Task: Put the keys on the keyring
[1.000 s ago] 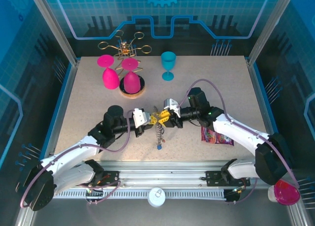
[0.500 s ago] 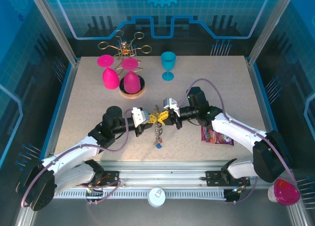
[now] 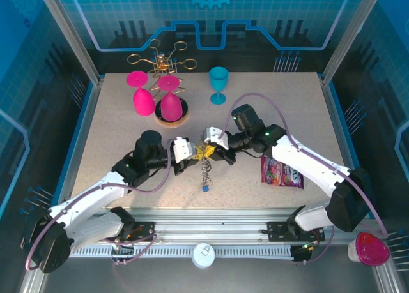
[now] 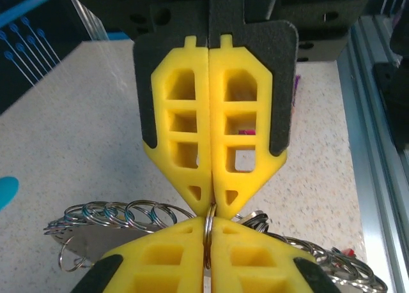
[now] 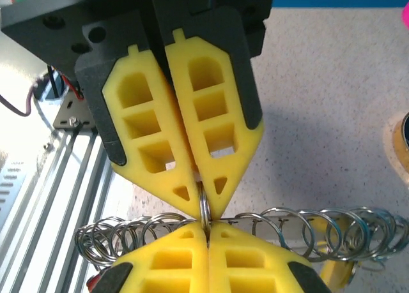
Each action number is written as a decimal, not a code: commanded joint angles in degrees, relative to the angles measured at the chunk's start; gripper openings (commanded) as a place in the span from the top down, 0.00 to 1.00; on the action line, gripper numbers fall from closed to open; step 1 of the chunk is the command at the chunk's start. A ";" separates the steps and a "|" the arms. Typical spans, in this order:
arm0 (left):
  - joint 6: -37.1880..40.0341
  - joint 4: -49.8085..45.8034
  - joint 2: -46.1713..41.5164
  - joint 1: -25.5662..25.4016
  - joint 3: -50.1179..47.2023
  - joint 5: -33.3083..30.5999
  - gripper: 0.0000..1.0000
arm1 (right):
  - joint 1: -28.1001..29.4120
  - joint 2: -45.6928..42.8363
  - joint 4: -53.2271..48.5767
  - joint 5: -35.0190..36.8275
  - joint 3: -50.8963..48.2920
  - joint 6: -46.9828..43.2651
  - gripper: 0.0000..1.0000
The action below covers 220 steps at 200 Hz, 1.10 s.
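The keyring (image 3: 206, 170) hangs as a chain of small silvery split rings from where my two grippers meet above the table's middle. A blue key (image 3: 206, 188) dangles at its lower end. My left gripper (image 3: 197, 155) and right gripper (image 3: 211, 154) stand tip to tip, both shut on the same silvery ring. In the left wrist view my left gripper (image 4: 208, 221) pinches that ring (image 4: 208, 211) edge-on, with the row of rings (image 4: 121, 213) spreading to both sides. The right wrist view has my right gripper (image 5: 206, 228) clamping the ring (image 5: 204, 207), and a yellow tag (image 5: 337, 275) low at the right.
Two pink goblets (image 3: 144, 101) stand upside down by a round wooden base (image 3: 171, 114) and a gold wire rack (image 3: 162, 62) at the back left. A teal goblet (image 3: 218, 83) stands at the back centre. A purple snack packet (image 3: 282, 173) lies under the right arm.
The right gripper has closed onto the ring. The right arm's wrist swung back and to the left, and the hanging chain with the blue key rose slightly.
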 commanded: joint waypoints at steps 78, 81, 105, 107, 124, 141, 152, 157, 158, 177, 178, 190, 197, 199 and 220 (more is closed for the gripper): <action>7.33 -11.90 3.26 -0.29 6.19 0.67 1.00 | 5.07 2.64 -10.71 2.19 10.14 -5.54 1.00; 7.02 -11.20 3.06 -0.31 5.85 0.64 1.00 | 4.64 2.16 -9.97 1.53 9.49 -4.75 1.00; 3.28 -3.99 0.91 0.03 2.67 1.14 1.00 | 2.02 -1.13 -2.78 -2.23 4.41 0.28 1.00; 2.84 -3.50 0.82 0.02 2.41 1.20 1.00 | 1.95 -1.27 -2.36 -2.24 4.06 0.56 1.00; -0.42 0.35 0.72 0.15 0.95 2.28 1.00 | 1.69 -2.21 1.21 -2.88 2.08 2.99 1.00; -3.35 4.37 0.77 0.13 -0.52 2.91 1.00 | 1.65 -3.20 6.15 -3.50 -0.11 6.19 1.00; -4.79 7.34 0.35 0.13 -1.83 2.36 1.00 | 0.93 -4.06 9.06 -4.46 -1.77 8.21 1.00; -5.36 8.37 0.12 0.18 -2.24 2.03 1.00 | 0.52 -4.42 10.37 -4.86 -2.64 9.05 0.96; -5.51 8.53 0.09 0.18 -2.30 1.96 1.00 | 0.39 -4.55 10.64 -4.93 -2.83 9.28 0.95; -6.24 9.77 -0.53 0.22 -3.11 1.99 1.00 | -1.66 -6.19 15.31 -6.67 -6.75 12.23 0.81; -6.30 9.80 -0.55 0.20 -3.18 1.99 1.00 | -1.75 -6.27 15.53 -6.75 -6.91 12.40 0.80; -6.64 10.72 -0.94 0.23 -3.78 2.34 1.00 | -3.01 -6.74 17.72 -7.88 -9.02 13.59 0.78; -7.16 11.61 -1.15 0.30 -4.23 2.33 1.00 | -3.54 -6.88 19.22 -8.04 -10.33 14.24 0.76; -7.33 11.94 -1.21 0.28 -4.35 2.35 1.00 | -3.70 -6.88 19.75 -8.07 -10.69 14.42 0.76; -8.55 14.09 -1.70 0.47 -5.34 2.51 1.00 | -4.99 -7.03 23.62 -9.87 -13.56 16.26 0.74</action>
